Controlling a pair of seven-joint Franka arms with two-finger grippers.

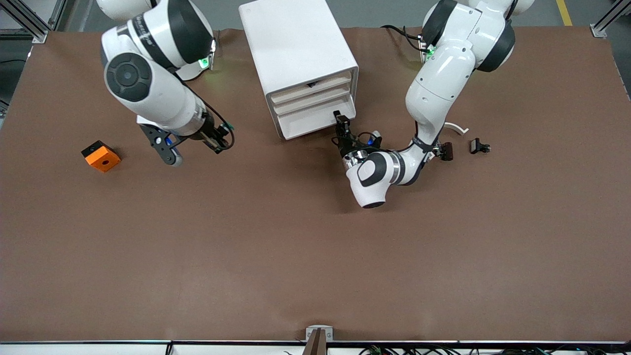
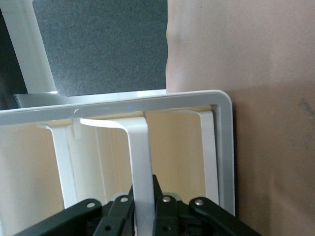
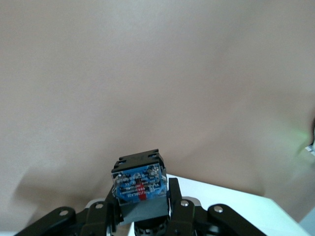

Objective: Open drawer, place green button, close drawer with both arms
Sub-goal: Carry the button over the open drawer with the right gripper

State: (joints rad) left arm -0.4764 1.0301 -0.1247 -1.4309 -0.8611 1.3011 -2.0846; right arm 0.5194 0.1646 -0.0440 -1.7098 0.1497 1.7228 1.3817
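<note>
Gripping the handle tab of the drawer [image 1: 315,122], the left gripper [image 1: 341,120] sat right at the cabinet [image 1: 296,49] front, at the corner toward the left arm's end of the table. Fingers were pinched tight on that thin white tab; the left wrist view showed the tab [image 2: 141,162] running straight btwn the finger pads. It looked like the middle one of the stacked drawers, and afaict it was barely out, if at all.

Key relation imo: the drawer slides along the cabinet's long axis, out toward the front camera and a bit toward the left arm's end, and the left forearm lay roughly on that same line. So a straight pull back along the arm's own line should bring it out w/o jamming sideways.

Right gripper [image 1: 217,140] hung over bare table nr the back edge, toward the right arm's end, well apart from the cabinet, on the move. It was clamped on the button [image 3: 140,189]; the right wrist view showed the dark body w/ a blue underside sticking out past the fingertips, cap end tucked btwn the fingers and mostly hidden. Button's long axis ran along the fingers.

Orange cube [image 1: 100,156] sat nr the table's edge on that side, untouched.
</note>
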